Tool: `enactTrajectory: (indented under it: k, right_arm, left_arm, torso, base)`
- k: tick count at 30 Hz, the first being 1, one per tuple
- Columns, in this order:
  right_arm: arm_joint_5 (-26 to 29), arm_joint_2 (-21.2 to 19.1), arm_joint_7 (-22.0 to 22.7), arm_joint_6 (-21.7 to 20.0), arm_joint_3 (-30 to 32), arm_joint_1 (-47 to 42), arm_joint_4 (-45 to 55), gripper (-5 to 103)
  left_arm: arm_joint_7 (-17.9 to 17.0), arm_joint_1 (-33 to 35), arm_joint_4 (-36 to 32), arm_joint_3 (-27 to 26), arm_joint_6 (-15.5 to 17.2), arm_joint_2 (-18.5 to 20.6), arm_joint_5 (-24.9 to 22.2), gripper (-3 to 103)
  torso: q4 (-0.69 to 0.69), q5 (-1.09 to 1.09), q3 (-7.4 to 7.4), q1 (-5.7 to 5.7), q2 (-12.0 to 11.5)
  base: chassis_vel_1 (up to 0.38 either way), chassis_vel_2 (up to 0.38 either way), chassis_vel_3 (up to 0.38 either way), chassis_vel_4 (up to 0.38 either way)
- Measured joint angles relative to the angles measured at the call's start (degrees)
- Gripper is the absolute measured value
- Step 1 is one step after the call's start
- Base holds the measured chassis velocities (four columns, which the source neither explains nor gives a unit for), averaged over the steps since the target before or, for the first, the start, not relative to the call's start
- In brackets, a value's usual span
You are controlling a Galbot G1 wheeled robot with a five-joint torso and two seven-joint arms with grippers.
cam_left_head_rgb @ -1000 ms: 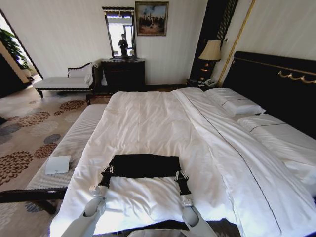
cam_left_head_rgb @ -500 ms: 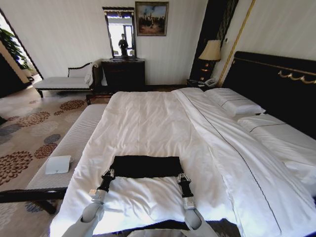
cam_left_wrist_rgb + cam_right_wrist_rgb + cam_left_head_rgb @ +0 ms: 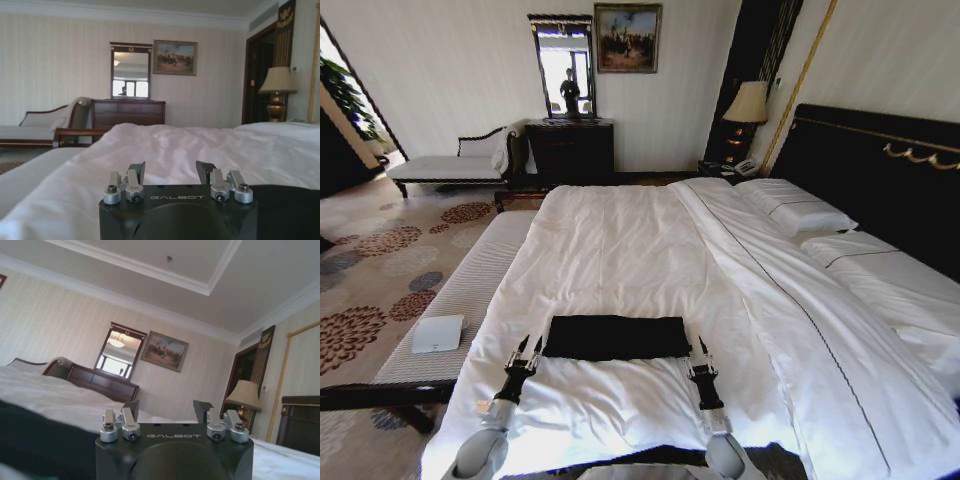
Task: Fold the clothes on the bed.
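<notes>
Bench: a pale striped bench (image 3: pixel 460 300) is lying along the floor, carrying a white pad (image 3: pixel 438 333).
Far wall: a mirror (image 3: pixel 564 66) is hanging beside a painting (image 3: pixel 626 37).
Lamp (image 3: pixel 748 103): standing at the corner.

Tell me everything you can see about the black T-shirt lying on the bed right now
The black T-shirt lies folded into a flat, wide band of soft dark fabric across the near end of the bed, resting on the white duvet. No lettering or sleeves show. Its edges look fairly straight, the surface smooth. The left gripper sits just off its left end and the right gripper just off its right end, both open and not holding it. In the wrist views it appears as a dark patch beside each gripper.
</notes>
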Motion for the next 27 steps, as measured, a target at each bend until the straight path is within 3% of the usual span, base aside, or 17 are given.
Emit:
enactTrajectory:
  k: [1, 4, 6, 8, 9, 10, 15, 22, 25, 27]
  right_arm:
    - [0.88, -0.57, -0.27, -0.43, 0.36, -0.72, 1.29, 65]
    - [10.35, -2.93, -5.79, -5.65, 2.59, -3.96, 9.60, 81]
    - [11.57, -2.97, -6.81, -6.60, 2.75, -4.09, 10.38, 81]
    - [18.34, -5.15, -10.86, -15.22, 2.17, -2.28, 14.25, 91]
    - [19.72, -5.91, -11.63, -17.74, 1.64, -0.88, 14.99, 97]
    - [19.72, -5.91, -11.63, -17.74, 1.64, -0.88, 14.99, 97]
    - [30.18, -10.61, -13.32, -32.06, -5.33, 8.50, 18.50, 100]
    - [29.77, -11.94, -14.60, -35.82, -15.49, 18.12, 15.13, 100]
    - [29.31, -8.45, -14.54, -36.41, -23.58, 22.88, 9.76, 100]
    - [29.20, -7.19, -14.48, -36.38, -24.81, 23.48, 8.22, 100]
  left_arm:
    - [-0.02, -0.02, -0.26, -0.52, 0.21, 0.20, -0.03, 64]
    - [-0.96, -1.12, -2.93, -0.54, 3.21, 1.46, 0.48, 81]
    - [-1.08, -1.34, -3.34, -0.21, 3.75, 1.61, 0.59, 81]
    - [-3.32, -3.68, -5.79, 3.12, 8.16, 2.73, 1.79, 96]
    - [-4.11, -4.55, -6.44, 4.36, 9.67, 3.13, 2.11, 96]
    - [-4.11, -4.55, -6.44, 4.36, 9.67, 3.13, 2.11, 96]
    - [-8.74, -13.98, -8.53, 14.97, 17.73, 6.46, 1.52, 100]
    - [-9.65, -19.12, -6.40, 22.08, 19.93, 7.37, 0.23, 100]
    - [-9.46, -20.21, -3.36, 24.95, 19.96, 6.89, 0.75, 100]
    - [-9.40, -20.40, -2.60, 25.33, 19.92, 6.48, 1.01, 100]
  torso:
    - [0.00, -0.01, 0.00, 0.00, 0.00]
    - [-0.01, -0.02, 0.01, 0.00, 0.00]
    - [-0.01, -0.01, 0.01, 0.00, 0.00]
    - [-0.03, -0.02, 0.01, 0.00, 0.00]
    - [-0.02, -0.04, 0.01, 0.00, 0.00]
    - [-0.02, -0.04, 0.01, 0.00, 0.00]
    - [-0.02, -0.01, 0.02, 0.02, -0.01]
    - [0.00, 0.01, 0.02, 0.02, -0.01]
    - [0.00, -0.01, 0.02, 0.03, -0.01]
    - [0.00, 0.00, 0.02, 0.02, -0.01]
  base:
    - [0.000, 0.000, 0.000, 0.000]
    - [0.000, 0.000, 0.000, 0.000]
    - [0.000, 0.000, 0.000, 0.000]
    - [0.000, 0.000, 0.000, 0.000]
    - [0.000, 0.000, 0.000, 0.000]
    - [0.000, 0.000, 0.000, 0.000]
    - [0.000, 0.000, 0.000, 0.000]
    - [0.000, 0.000, 0.000, 0.000]
    - [0.000, 0.000, 0.000, 0.000]
    - [0.000, 0.000, 0.000, 0.000]
